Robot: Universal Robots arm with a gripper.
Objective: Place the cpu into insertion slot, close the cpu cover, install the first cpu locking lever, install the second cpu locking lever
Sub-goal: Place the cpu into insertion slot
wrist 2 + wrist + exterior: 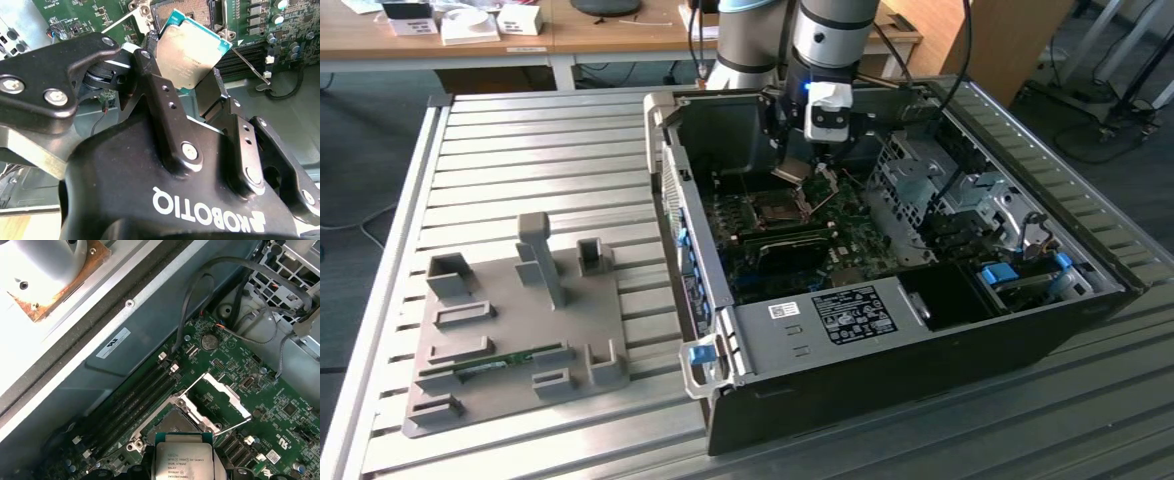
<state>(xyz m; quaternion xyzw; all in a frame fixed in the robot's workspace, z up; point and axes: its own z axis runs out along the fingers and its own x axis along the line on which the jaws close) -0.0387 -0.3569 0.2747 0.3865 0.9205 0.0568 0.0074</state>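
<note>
My gripper (803, 165) hangs inside the open computer case (881, 330), shut on the cpu (192, 47). The chip is tilted, its silvery top showing between the two black fingers (150, 70). The insertion slot (172, 426) lies just under the chip on the green motherboard (280, 405), and it is bare, with a dark centre (774, 210). The cpu cover (220, 395) stands swung open beside the slot. A thin wire locking lever (248, 64) sticks out next to the socket. In the first wrist view the cpu (182, 460) hovers at the slot's edge, apart from it.
Long black memory slots (135, 400) run beside the socket. Cables (200, 290) and a metal drive cage (947, 190) crowd the case's far side. A grey holder (520, 330) with a memory stick sits on the slatted table at the exterior view's left.
</note>
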